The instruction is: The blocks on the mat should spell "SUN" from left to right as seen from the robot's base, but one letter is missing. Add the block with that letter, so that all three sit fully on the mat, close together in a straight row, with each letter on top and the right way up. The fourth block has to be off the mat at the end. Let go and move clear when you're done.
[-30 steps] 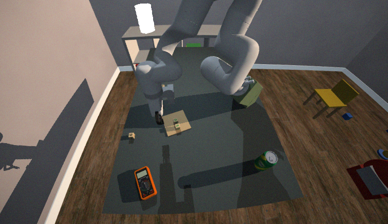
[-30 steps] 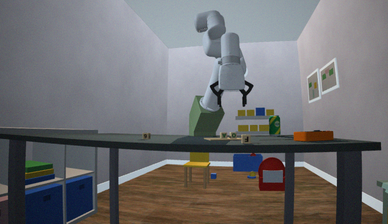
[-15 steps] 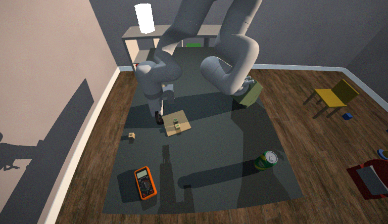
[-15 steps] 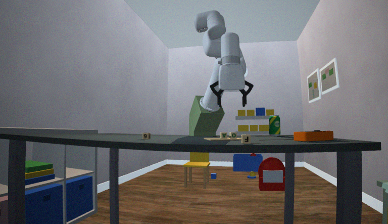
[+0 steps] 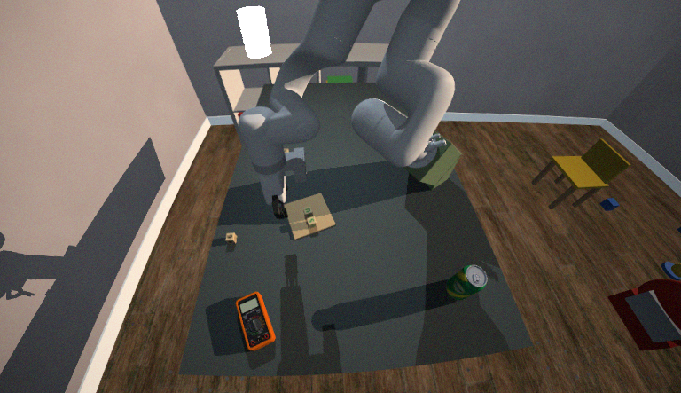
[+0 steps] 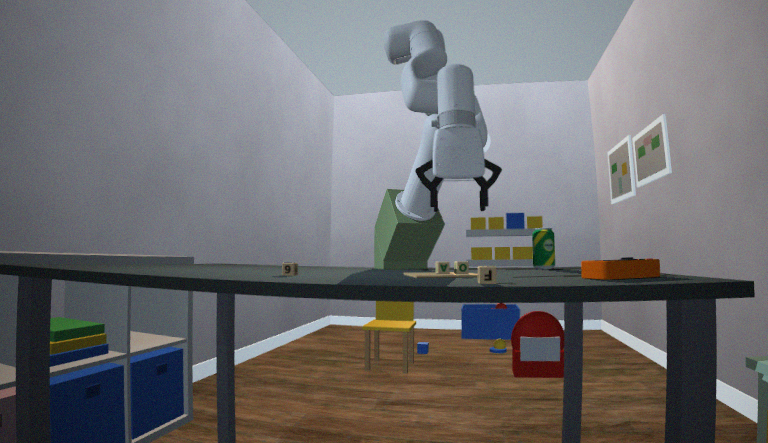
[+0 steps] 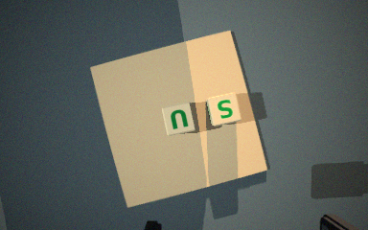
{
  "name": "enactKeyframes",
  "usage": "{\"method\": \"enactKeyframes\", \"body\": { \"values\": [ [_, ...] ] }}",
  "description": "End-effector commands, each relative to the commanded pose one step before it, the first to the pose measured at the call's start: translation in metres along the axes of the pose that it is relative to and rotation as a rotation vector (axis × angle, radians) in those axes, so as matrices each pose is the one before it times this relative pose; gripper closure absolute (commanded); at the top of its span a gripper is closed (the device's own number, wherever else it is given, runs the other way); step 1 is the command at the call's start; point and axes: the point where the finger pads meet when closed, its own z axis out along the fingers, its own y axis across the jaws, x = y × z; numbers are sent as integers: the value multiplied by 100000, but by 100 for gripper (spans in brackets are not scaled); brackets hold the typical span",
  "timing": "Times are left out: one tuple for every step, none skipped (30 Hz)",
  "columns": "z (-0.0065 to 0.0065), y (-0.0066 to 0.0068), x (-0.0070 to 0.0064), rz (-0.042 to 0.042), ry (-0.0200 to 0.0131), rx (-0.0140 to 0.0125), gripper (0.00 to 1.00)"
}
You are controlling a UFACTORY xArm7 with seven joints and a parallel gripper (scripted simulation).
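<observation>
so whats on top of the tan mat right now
Two letter blocks sit on the tan mat, close together: one reading S, one showing a U-like shape. What their other faces show is hidden from the wrist view.

In the wrist view, two blocks on the tan mat (image 7: 144,120) carry green letters on top: one block (image 7: 221,110) reads "S", its neighbour (image 7: 179,120) shows a "U" upside down (it reads like an "n"). In the exterior view, side faces read "6" (image 6: 289,268) and "F" (image 6: 486,274), mirrored or inverted.
</observation>
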Motion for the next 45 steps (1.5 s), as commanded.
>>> {"method": "enactKeyframes", "body": {
  "values": [
    [-79, -3, -129, 19, -301, -9, 0],
    [0, 0, 0, 0, 0, 0, 0],
    [0, 0, 0, 0, 0, 0, 0],
    [0, 0, 0, 0, 0, 0, 0],
    [0, 0, 0, 0, 0, 0, 0],
    [-9, -12, -26, -6, -12, -42, 0],
    [-56, -80, -164, -36, -79, -268, 0],
    [-133, -208, -396, -81, -193, -637, 0],
    [-219, -401, -675, -122, -336, -1045, 0],
    [0, 0, 0, 0, 0, 0, 0],
    [0, 0, 0, 0, 0, 0, 0],
    [-291, -674, -954, -136, -487, -1385, 0],
    [-331, -1037, -1185, -110, -620, -1565, 0],
    [-328, -1482, -1326, -46, -704, -1523, 0],
    [-173, -1076, -780, 13, -413, -765, 0],
    [-79, -600, -383, 18, -200, -334, 0],
    [-90, -809, -468, 32, -240, -364, 0],
    [-88, -988, -504, 49, -251, -330, 0],
    [-73, -1083, -479, 62, -226, -239, 0],
    [-52, -1054, -401, 65, -174, -128, 0],
    [-36, -1070, -349, 68, -134, -39, 0],
    [-22, -1038, -288, 66, -91, 39, 0],
    [-10, -1026, -240, 63, -54, 105, 0],
    [0, -1099, -211, 65, -19, 179, 0],
    [10, -1071, -162, 59, 18, 234, 0],
    [18, -1061, -122, 53, 53, 285, 0],
    [0, 0, 0, 0, 0, 0, 0],
    [0, 0, 0, 0, 0, 0, 0],
    [85, -3209, -149, 121, 367, 1146, 0],
    [38, -937, 14, 22, 165, 407, 0],
    [37, -836, 33, 14, 169, 388, 0],
    [45, -933, 59, 9, 213, 460, 0],
    [57, -1116, 102, 1, 288, 586, 0],
    [61, -1123, 135, -10, 326, 627, 0],
    [64, -1123, 167, -22, 364, 663, 0],
    [67, -1124, 199, -35, 402, 698, 0],
    [68, -1093, 224, -47, 427, 710, 0],
    [69, -1083, 250, -60, 459, 734, 0],
    [57, -872, 222, -58, 396, 612, 0],
    [50, -750, 206, -57, 360, 541, 0],
    [21, -308, 88, -25, 153, 226, 0],
    [3, -48, 14, -4, 24, 36, 0],
    [0, 0, 0, 0, 0, 0, 0],
    [0, 0, 0, 0, 0, 0, 0],
    [0, 0, 0, 0, 0, 0, 0]
  ]
}}
